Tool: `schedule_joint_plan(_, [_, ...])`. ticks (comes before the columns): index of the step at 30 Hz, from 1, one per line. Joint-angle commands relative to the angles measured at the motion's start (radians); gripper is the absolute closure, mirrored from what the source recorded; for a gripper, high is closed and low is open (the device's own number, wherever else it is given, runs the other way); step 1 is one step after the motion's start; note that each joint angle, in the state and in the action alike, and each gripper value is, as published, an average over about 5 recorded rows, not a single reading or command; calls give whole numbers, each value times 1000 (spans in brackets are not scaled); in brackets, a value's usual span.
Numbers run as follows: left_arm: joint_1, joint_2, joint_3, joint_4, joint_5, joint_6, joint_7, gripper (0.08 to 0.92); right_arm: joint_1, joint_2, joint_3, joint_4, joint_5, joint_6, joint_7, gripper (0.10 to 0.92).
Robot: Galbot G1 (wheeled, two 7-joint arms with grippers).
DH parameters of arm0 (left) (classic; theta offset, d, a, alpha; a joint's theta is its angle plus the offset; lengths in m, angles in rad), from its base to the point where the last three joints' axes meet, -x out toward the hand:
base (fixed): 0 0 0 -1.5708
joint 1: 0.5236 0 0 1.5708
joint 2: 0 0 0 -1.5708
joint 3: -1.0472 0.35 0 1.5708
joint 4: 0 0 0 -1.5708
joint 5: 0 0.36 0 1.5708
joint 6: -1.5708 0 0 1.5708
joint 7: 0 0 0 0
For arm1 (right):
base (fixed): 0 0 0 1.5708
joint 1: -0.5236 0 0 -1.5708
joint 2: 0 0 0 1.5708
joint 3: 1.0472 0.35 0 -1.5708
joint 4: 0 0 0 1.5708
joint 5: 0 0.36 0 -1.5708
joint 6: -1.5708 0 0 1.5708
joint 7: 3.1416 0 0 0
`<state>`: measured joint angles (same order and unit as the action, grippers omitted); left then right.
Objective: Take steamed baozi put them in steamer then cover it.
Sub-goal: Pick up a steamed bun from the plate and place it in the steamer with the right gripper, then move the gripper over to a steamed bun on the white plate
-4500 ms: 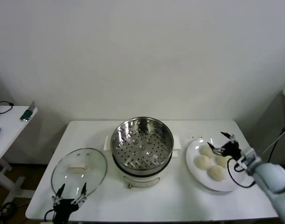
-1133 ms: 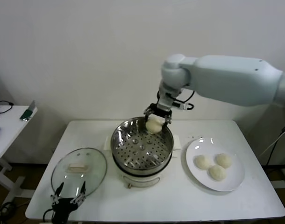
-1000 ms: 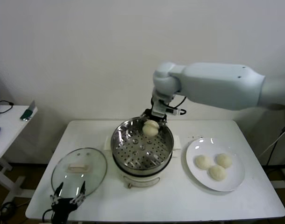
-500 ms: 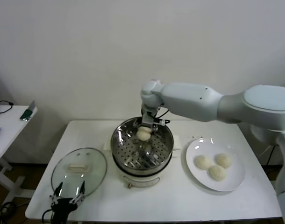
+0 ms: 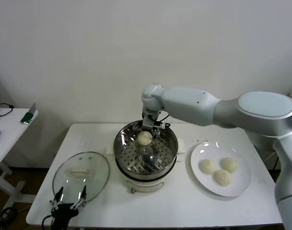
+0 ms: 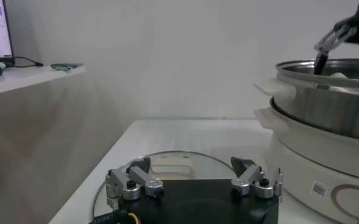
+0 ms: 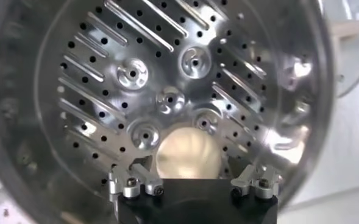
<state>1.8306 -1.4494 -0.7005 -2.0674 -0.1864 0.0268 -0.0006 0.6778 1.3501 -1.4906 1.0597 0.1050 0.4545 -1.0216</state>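
The steamer [image 5: 118,148] stands mid-table, a shiny steel pot with a perforated tray [image 7: 167,97] on a cream base; it also shows in the left wrist view [image 6: 325,103]. One baozi [image 5: 144,138] lies on the back part of the tray, right under my right gripper [image 5: 148,129]. In the right wrist view the bun [image 7: 187,152] sits between the spread fingers of that gripper [image 7: 194,171], which is open. Three baozi [image 5: 222,178] lie on the white plate [image 5: 232,190]. My left gripper [image 5: 71,195] is open and empty at the table's front left.
The glass lid [image 5: 81,172] lies flat on the table left of the steamer, just beyond the left gripper [image 6: 194,165], and shows in the left wrist view [image 6: 167,163]. A small white side table [image 5: 7,132] stands off to the left.
My right arm carried one baozi from the plate over the steamer's rim and lowered it onto the tray. In the last half second it shifted slightly left. The left arm has not moved.
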Motion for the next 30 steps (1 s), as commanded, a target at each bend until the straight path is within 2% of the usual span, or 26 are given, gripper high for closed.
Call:
schedule_joint_plan(1, [-3, -1, 7, 1, 3, 1, 0, 177, 350, -222, -217, 152, 540, -178, -89, 202])
schedule_joint_plan(4, [-9, 1, 9, 7, 2, 1, 0, 177, 419, -379, -320, 235, 643, -311, -79, 203])
schedule_joint_plan(6, [-15, 3, 9, 10, 2, -1, 1, 177, 439, -486, -387, 286, 658, -398, -60, 203])
schedule_joint_plan(11, [-29, 6, 7, 13, 0, -2, 3, 177, 407, -704, -505, 361, 591, -579, 19, 203])
schedule_joint_plan(15, [-35, 8, 11, 16, 1, 1, 5, 177, 296, -812, -498, 425, 531, -695, 94, 203])
schedule_joint_plan(21, [-46, 7, 16, 35, 8, 2, 7, 177, 41, -844, -312, 433, 484, -766, 165, 203])
schedule_joint_plan(30, [-47, 5, 15, 52, 12, -3, 5, 177, -323, -757, 11, 282, 315, -801, 221, 203])
